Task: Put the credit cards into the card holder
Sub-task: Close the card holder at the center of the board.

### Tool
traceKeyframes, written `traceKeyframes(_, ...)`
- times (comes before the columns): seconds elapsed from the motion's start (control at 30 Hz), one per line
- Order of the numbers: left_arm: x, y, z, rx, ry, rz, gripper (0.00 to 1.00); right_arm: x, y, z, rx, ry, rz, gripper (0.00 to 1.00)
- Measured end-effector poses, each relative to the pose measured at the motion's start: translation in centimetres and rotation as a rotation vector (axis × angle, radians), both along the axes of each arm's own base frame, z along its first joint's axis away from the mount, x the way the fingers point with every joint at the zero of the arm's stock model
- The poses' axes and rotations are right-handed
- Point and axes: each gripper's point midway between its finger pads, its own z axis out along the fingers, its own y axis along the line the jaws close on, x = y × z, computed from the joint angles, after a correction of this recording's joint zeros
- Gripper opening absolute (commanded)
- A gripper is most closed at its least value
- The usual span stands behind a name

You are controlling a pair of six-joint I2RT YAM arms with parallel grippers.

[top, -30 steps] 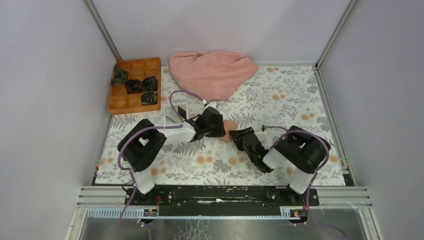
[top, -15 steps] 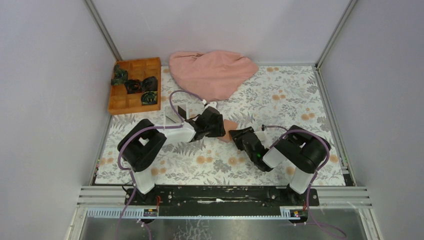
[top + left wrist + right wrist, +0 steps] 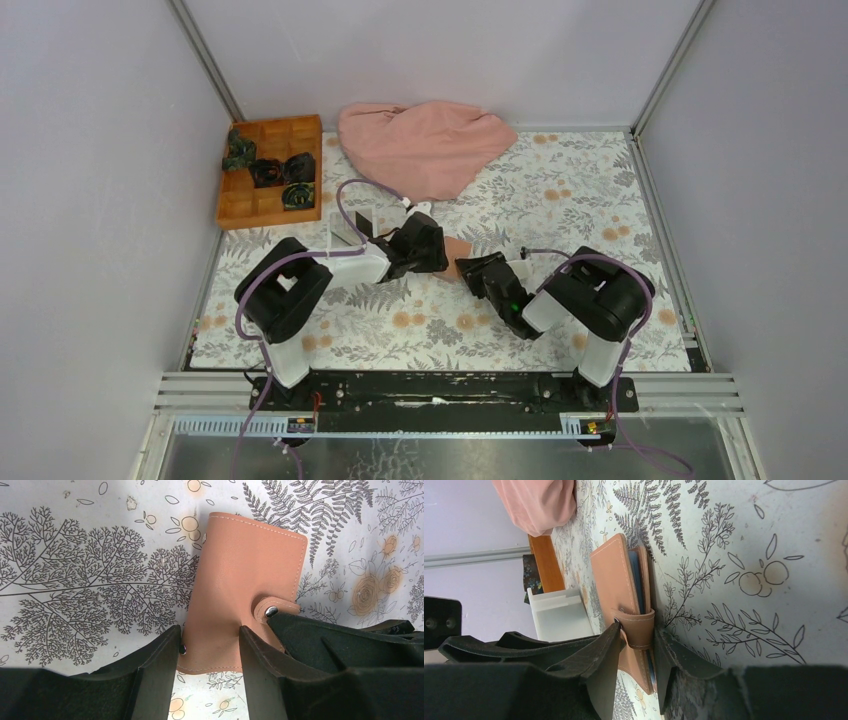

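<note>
I read this as the late part of the job. The card holder lies flat on the worktop between the two arms, a little near of the middle. Its strap is snapped down on the stud, and the edge of a blue card shows between the leaves. I can make out no other credit cards lying loose.

My left claw stands apart over the holder's near end; one finger touches its left edge, the other sits above the leather, and it clamps nothing. My right claw is drawn in on the strap with a finger against each face, so I take it as clamped on the card holder there.

If more cards are to go in, the next move calls for peeling that strap off the stud while the left claw pins the body; I would expect a pull without that hold to drag the holder across the print rather than open it. If the blue one is the last, both claws only need to let go and lift off.

The worktop is covered in a white sheet printed with grey ferns and orange flowers. A pink cloth is heaped at the far edge, and an orange wooden box at the far left holds dark bundles; a white tray sits just left of the holder. Pale lilac walls close in three sides.
</note>
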Motion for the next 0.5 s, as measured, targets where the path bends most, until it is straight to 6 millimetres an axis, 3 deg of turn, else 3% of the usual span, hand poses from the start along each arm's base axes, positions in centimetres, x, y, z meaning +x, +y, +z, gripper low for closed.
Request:
traceKeyframes(0.3, 0.42, 0.48, -0.03, 0.013, -0.01, 0.017, 0.54, 0.65, 0.62, -0.19, 0.023, 0.01, 0.008, 0.35)
traceKeyframes(0.5, 0.62, 0.72, -0.07, 0.02, -0.015, 0.025, 0.54, 0.94, 0.82, -0.13, 0.014, 0.009, 0.013, 0.4)
